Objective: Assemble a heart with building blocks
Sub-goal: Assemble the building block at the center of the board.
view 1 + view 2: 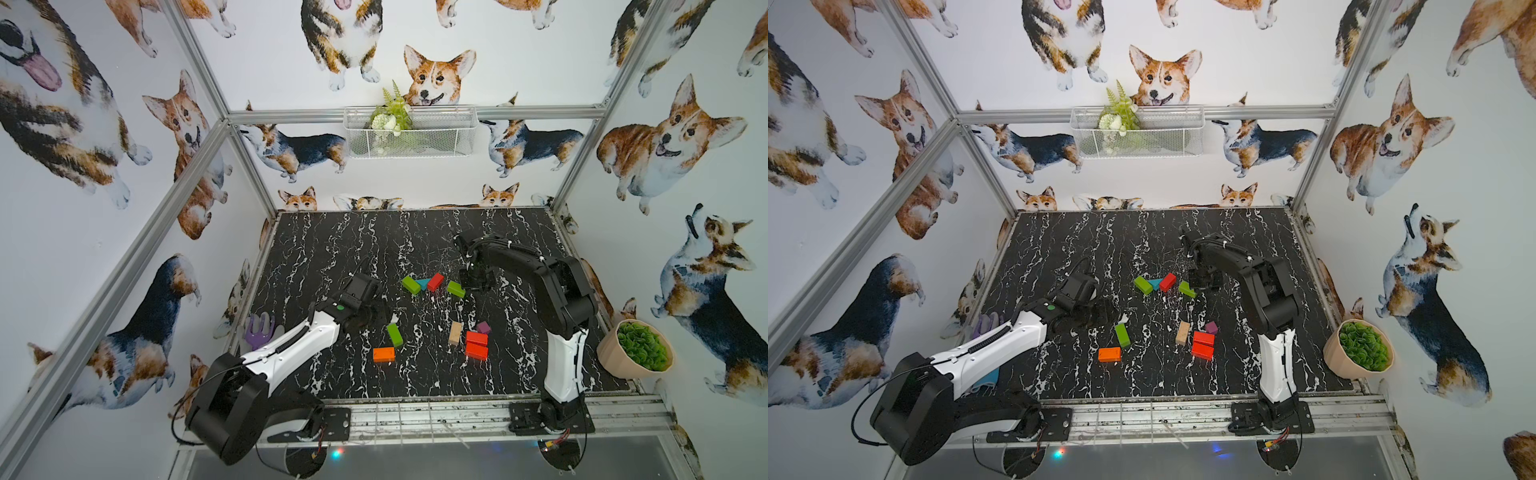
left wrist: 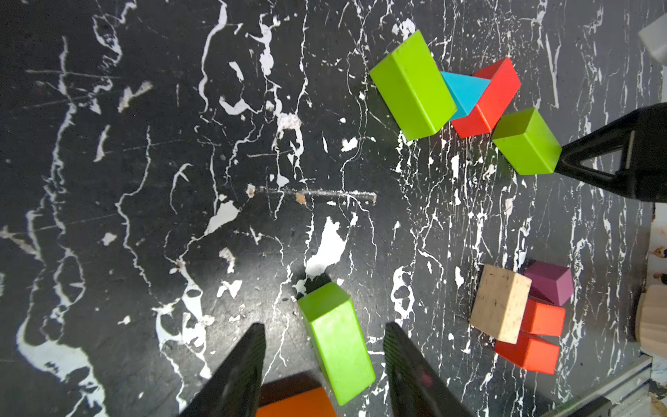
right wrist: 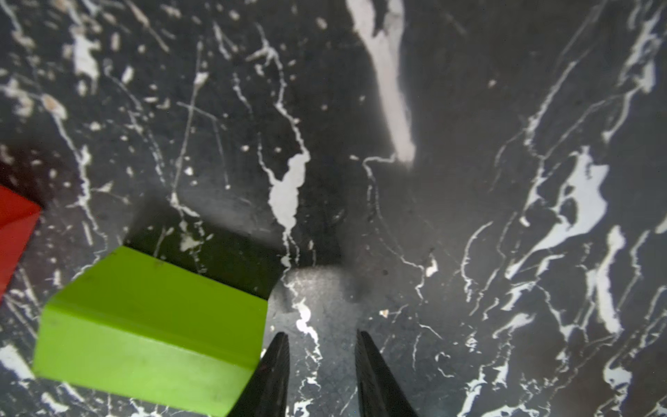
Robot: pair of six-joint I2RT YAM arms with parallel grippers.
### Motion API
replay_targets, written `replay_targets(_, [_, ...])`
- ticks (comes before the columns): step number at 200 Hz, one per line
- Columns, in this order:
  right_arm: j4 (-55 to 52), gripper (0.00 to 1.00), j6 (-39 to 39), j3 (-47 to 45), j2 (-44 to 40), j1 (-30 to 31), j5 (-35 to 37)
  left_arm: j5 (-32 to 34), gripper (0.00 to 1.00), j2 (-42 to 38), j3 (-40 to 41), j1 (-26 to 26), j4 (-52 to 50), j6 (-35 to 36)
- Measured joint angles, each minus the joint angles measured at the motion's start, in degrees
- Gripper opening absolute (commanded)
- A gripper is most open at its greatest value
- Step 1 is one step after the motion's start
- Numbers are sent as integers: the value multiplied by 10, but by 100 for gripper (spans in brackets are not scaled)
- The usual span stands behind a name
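Left arm (image 1: 257, 374) nearest. The left gripper (image 2: 323, 325) has its jaws apart, straddling a loose green bar (image 2: 335, 339), with the orange block (image 1: 383, 354) just beside.

No heart outline yet. Far cluster only: green block (image 1: 410, 285), teal triangle (image 1: 423, 283) and red block (image 1: 435, 281), touching.

Right gripper (image 3: 322, 332) jaws narrowly apart and empty, one finger seemingly against a second green bar (image 3: 151, 325).

Wood bar (image 1: 455, 333), purple cube (image 1: 483, 327) and two red blocks (image 1: 476, 351) lie unplaced, near right.

The black white-veined tabletop (image 3: 469, 187) was evenly lit from above and rendered blurred in the right wrist view.
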State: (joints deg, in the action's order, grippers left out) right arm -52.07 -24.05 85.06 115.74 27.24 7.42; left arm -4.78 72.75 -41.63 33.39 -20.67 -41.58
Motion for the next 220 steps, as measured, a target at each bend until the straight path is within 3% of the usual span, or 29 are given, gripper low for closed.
replay_targets(220, [-7, 35, 2, 60, 33, 13, 12, -1, 56, 5, -7, 0, 1, 0])
